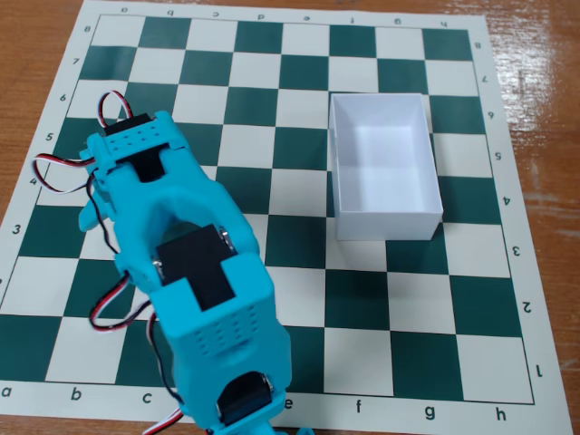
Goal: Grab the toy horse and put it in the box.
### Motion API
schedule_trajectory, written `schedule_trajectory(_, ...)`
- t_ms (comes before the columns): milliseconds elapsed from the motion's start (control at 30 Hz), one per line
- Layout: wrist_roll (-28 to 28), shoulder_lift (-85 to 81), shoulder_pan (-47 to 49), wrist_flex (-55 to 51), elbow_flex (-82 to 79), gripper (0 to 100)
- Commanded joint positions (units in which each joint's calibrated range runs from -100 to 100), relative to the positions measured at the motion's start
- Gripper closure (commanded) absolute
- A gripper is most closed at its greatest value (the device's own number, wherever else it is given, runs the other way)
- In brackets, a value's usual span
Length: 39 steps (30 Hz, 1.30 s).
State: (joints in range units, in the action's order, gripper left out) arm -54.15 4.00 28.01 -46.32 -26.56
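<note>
Fixed view looks down on a green-and-cream chessboard mat [299,272] lying on a brown wooden table [36,36]. White box [426,195] sits open-topped right of the mat's centre, upright, walls thin, interior looks bare white, nothing visible inside. Turquoise arm [195,272] reaches in from the bottom edge of the frame, well left of the box, and covers a big chunk of the mat's left half; its base is cut off by the bottom edge. Black servo bodies show through the arm's shell, red/white/black wires [113,104] loop out at its far end and along its left side. Gripper [91,213] end is mostly hidden under the arm's own body: only a small turquoise bit pokes out at the arm's left edge, so fingers can't be made out and I can't tell if they're spread, closed, or holding anything. Toy horse not visible anywhere on the exposed squares; position can't be told from this angle.
</note>
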Motion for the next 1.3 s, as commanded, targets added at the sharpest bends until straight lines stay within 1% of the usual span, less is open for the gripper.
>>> schedule_trajectory(0,-0.09,0.87,0.28,1.14,2.94,59)
schedule_trajectory(333,-0.23,5.47,0.21,3.47,4.03,60)
schedule_trajectory(400,-0.28,6.09,0.21,3.63,4.12,63)
schedule_trajectory(433,-0.33,6.44,0.28,3.63,4.22,68)
schedule_trajectory(500,-0.38,6.88,0.28,4.05,4.22,86)
schedule_trajectory(533,-0.38,7.15,0.21,4.30,4.22,93)
schedule_trajectory(567,-0.38,7.24,0.07,4.63,4.22,98)
schedule_trajectory(600,-0.38,7.24,-0.22,4.88,4.22,100)
schedule_trajectory(967,-0.38,5.12,-4.58,6.29,3.58,100)
schedule_trajectory(1267,-0.77,-5.86,-11.93,4.13,2.76,100)
